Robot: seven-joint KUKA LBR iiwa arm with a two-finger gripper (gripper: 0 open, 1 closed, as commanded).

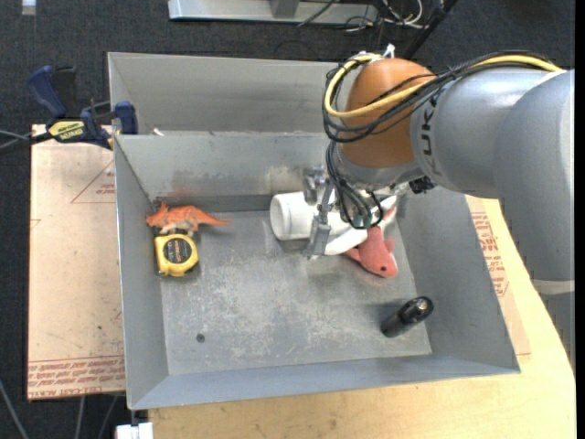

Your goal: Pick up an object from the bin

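Observation:
My gripper (322, 230) hangs low over the back middle of the bin, its metal fingers (321, 219) pointing down beside a white cylinder (291, 216) lying on its side. A pink and white toy fish (370, 251) lies just right of the fingers, partly under the wrist. Whether anything is between the fingers is hidden by the wrist and cables.
An orange toy dinosaur (185, 216) and a yellow tape measure (177, 253) lie at the left side. A small black cylinder (406, 315) rests near the front right. The arm with its orange dome covers the bin's back right.

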